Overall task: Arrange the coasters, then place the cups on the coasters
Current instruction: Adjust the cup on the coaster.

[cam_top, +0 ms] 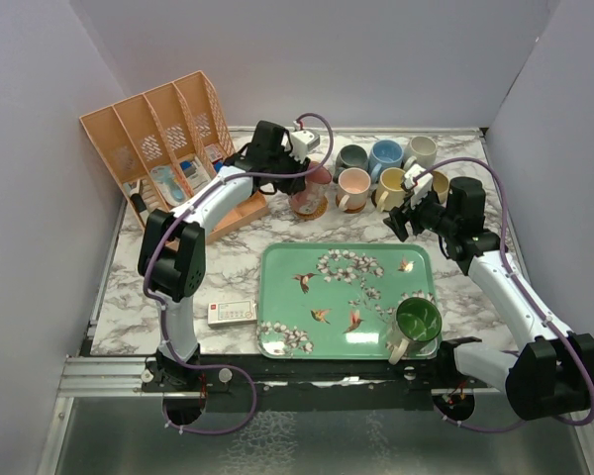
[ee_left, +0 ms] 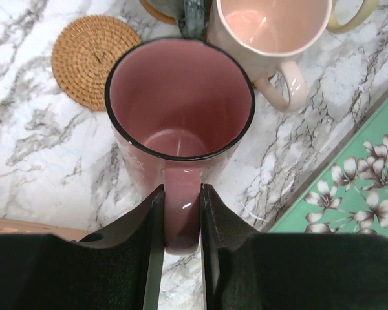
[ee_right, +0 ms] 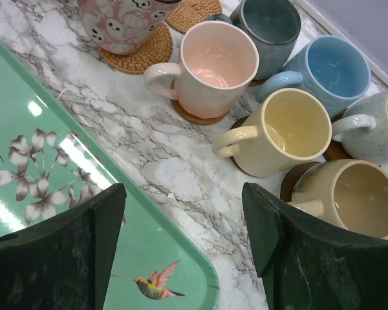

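Counting eight mugs (cam_top: 384,153), one on the tray (cam_top: 277,297); left gripper (ee_left: 181,195) clamps the handle of the pink mug (ee_left: 181,97), right gripper (ee_right: 183,197) gapes empty

Overhead, two close wrists; cup (ee_left: 181,97) shared

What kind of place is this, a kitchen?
Probably not: it looks like a robot test booth. Plain walls box in a marbled table, a left arm and a right arm are bolted at its near edge by a metal rail, and mugs stand grouped on coasters.
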Controlling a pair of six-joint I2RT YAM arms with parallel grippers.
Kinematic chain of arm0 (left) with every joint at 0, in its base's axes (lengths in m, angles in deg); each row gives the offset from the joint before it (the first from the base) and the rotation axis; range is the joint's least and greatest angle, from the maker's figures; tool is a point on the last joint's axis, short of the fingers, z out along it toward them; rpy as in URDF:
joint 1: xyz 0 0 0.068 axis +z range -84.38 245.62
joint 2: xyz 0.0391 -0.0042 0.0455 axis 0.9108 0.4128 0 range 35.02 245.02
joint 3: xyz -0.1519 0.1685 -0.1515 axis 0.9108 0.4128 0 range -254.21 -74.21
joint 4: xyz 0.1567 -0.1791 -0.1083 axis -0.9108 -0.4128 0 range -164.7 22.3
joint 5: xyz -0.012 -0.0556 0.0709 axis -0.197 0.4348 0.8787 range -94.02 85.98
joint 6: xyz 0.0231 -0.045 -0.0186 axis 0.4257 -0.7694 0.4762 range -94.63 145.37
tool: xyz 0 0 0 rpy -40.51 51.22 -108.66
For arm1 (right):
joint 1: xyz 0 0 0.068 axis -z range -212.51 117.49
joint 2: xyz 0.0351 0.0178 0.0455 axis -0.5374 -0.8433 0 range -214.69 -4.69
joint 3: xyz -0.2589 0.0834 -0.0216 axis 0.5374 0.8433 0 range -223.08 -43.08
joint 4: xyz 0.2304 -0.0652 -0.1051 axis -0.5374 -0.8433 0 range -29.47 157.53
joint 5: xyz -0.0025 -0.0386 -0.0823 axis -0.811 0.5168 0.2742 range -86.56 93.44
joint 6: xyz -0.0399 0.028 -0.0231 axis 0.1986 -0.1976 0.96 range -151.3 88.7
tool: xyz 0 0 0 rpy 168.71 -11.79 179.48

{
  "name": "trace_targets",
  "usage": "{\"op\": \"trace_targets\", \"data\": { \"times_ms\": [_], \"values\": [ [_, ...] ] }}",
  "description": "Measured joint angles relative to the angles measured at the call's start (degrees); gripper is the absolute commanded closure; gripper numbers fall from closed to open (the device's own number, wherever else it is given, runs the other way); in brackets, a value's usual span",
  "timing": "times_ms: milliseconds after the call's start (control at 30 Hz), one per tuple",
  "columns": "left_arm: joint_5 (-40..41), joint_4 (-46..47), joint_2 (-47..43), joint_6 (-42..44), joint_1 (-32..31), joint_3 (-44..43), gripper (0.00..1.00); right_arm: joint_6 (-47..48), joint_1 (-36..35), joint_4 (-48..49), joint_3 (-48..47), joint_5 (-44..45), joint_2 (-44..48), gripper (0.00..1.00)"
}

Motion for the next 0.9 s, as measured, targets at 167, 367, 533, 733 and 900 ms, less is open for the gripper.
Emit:
{"op": "trace_targets", "data": {
  "times_ms": [167, 367, 533, 733, 900],
  "values": [
    [0.6, 0.6, 0.0, -0.2, 0.7, -1.5, 1.00, 0.0, 0.0, 0.0, 0.0, 0.1, 0.0, 0.26],
    [1.1, 3.6, 0.0, -0.6, 1.7, -1.5, 1.00, 0.5, 0.0, 0.0, 0.0, 0.2, 0.0, 0.26],
    [1.1, 9.1, 0.0, -1.3, 2.3, 0.7, 1.00, 0.8, 0.0, 0.0, 0.0, 0.4, 0.0, 0.26],
    [0.3, 17.4, -2.2, -2.2, 2.3, 9.8, 1.00, 1.0, 0.0, 0.0, 0.2, 0.6, 0.0, 0.26],
    [-0.1, 21.7, -5.6, -2.8, 2.3, 16.0, 1.00, 1.0, 0.0, 0.0, 0.3, 0.8, 0.0, 0.26]
  ]
}}
